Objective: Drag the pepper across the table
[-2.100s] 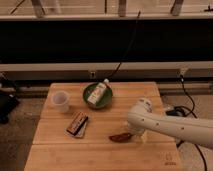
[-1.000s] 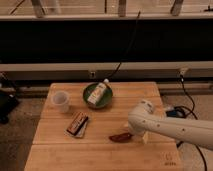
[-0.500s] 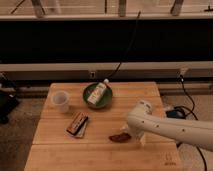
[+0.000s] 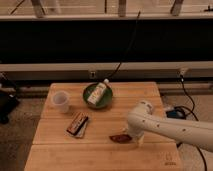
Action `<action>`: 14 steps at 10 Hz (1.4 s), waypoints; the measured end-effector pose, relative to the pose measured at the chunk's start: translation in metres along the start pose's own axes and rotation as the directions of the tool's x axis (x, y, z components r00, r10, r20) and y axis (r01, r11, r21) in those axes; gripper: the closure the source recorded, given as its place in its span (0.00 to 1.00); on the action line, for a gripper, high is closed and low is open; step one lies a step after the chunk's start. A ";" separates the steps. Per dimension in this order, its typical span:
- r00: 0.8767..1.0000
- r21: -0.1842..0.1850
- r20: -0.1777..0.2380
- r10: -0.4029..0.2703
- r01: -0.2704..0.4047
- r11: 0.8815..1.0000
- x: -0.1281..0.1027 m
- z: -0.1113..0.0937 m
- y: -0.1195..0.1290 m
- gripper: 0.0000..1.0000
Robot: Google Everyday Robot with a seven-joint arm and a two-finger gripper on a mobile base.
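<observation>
— How many things sit on the bench?

— One pepper, one pale cup, one green bowl with one white bottle lying in it, and one flat brown-orange packet.

— Where is the pepper?

— Right of centre towards the front of the bench, dark and small, well apart from the packet on its left.

— And the hand?

— Low at the bench top, right at the pepper's right end. The white arm comes in from the right and covers most of it, but it is about half open and closing; I cannot tell whether it is touching the pepper.

— Anything cut off?

— The arm runs out of view at the right edge. A small dark mark near the front right corner is too small to read.
</observation>
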 end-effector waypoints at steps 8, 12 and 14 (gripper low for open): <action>1.000 0.033 -0.011 0.008 -0.008 0.999 0.004 -0.022 -0.009 1.00; 0.999 0.040 -0.041 0.018 -0.016 0.999 0.017 -0.028 -0.017 1.00; 0.998 0.042 -0.055 0.024 -0.022 0.999 0.025 -0.031 -0.022 1.00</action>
